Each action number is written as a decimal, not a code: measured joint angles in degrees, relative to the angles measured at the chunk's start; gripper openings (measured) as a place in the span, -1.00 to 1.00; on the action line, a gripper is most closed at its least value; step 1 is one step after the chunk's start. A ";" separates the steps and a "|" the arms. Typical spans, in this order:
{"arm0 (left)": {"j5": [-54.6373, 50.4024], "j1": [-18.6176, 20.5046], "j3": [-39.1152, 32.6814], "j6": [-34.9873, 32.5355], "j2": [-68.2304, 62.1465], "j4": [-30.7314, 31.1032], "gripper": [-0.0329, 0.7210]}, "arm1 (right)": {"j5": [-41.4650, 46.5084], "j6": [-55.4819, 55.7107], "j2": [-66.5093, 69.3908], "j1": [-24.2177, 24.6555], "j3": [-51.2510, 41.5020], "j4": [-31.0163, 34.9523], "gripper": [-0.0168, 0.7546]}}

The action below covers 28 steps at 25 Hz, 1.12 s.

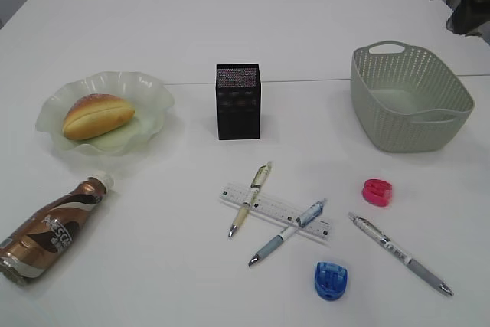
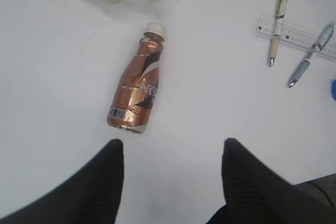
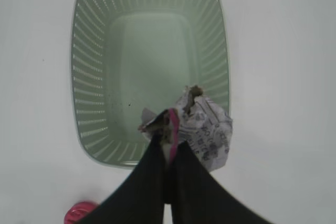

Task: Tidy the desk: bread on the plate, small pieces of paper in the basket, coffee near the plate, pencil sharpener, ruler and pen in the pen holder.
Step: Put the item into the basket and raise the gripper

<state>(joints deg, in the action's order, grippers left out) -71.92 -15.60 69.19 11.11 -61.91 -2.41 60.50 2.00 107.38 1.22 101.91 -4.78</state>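
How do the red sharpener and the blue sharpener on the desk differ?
The red sharpener is pinkish-red; the blue sharpener is translucent blue. The red one lies farther back, nearer the basket; the blue one lies at the front, below the ruler. The blue one looks slightly larger. Both are small, rounded, and still out on the desk.

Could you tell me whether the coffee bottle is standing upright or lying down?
Lying down: the coffee bottle rests on its side on the desk, cap toward the plate.

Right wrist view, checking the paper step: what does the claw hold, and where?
The right claw pinches a crumpled paper by its edge, above the basket.
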 joint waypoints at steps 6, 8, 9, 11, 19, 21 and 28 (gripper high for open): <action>0.00 0.00 0.00 0.00 0.00 0.00 0.22 | -3.93 -2.42 4.56 0.00 0.15 -0.13 -0.92; 0.00 0.00 0.00 0.00 0.00 -0.03 0.22 | -4.39 -2.55 5.71 0.00 0.37 -0.12 -0.92; 0.00 0.00 0.00 0.00 0.00 -0.03 0.22 | -4.52 -2.55 6.22 0.00 0.61 -0.12 -0.92; 0.00 0.00 0.00 0.00 0.00 -0.03 0.22 | -4.74 -2.58 7.17 0.00 1.40 -0.12 -0.92; 0.00 0.00 0.00 0.00 0.00 -0.47 0.22 | -5.42 -2.68 9.21 0.00 2.72 0.60 -0.67; 0.00 0.00 0.00 0.00 0.00 -0.47 0.22 | -5.81 -2.56 9.23 0.00 2.72 0.74 -0.35; 0.00 0.00 0.00 0.00 0.00 -0.48 0.22 | -6.19 -1.69 9.32 0.00 3.04 1.07 0.49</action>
<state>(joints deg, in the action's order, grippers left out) -71.92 -15.60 69.19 11.11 -61.91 -2.89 54.30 0.31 116.70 1.22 104.95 -3.70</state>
